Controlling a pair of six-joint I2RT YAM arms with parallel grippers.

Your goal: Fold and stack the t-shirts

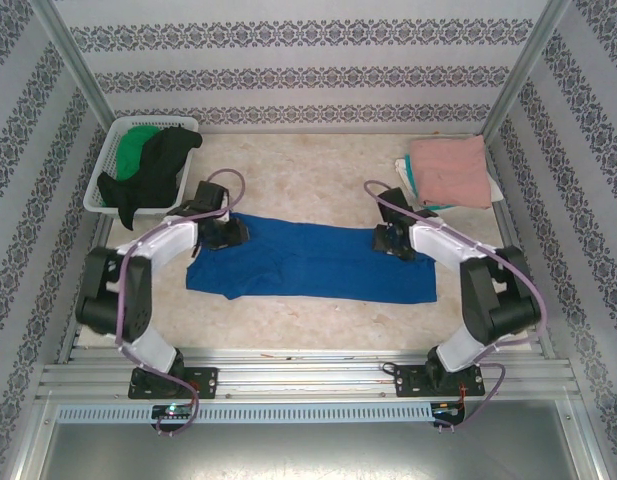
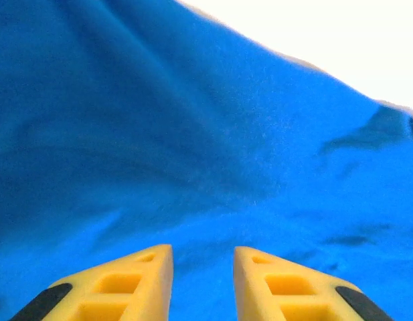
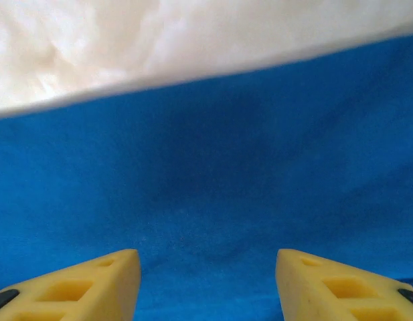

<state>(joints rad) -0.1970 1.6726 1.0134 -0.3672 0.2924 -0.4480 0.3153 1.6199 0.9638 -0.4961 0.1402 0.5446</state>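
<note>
Blue shirt [image 1: 313, 262] lies as one long strip mid-table [image 1: 318, 185]. Two tools: left tool [image 1: 226, 232] over its far left corner, jaws narrowly parted, nothing seen between; right tool [image 1: 393, 240] at its far right edge, released wide. In the basket [image 1: 106, 165], a black shirt [image 1: 158, 165] half hides a green one [image 1: 136, 145]. Pink shirt [image 1: 448, 170], far right, covers pale layers, unclear.

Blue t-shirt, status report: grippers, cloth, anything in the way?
Left gripper narrowly apart over blue t-shirt, grip unclear. Right gripper open at its edge. Shirt lies flat, long strip. Basket, pink stack well aside.
</note>
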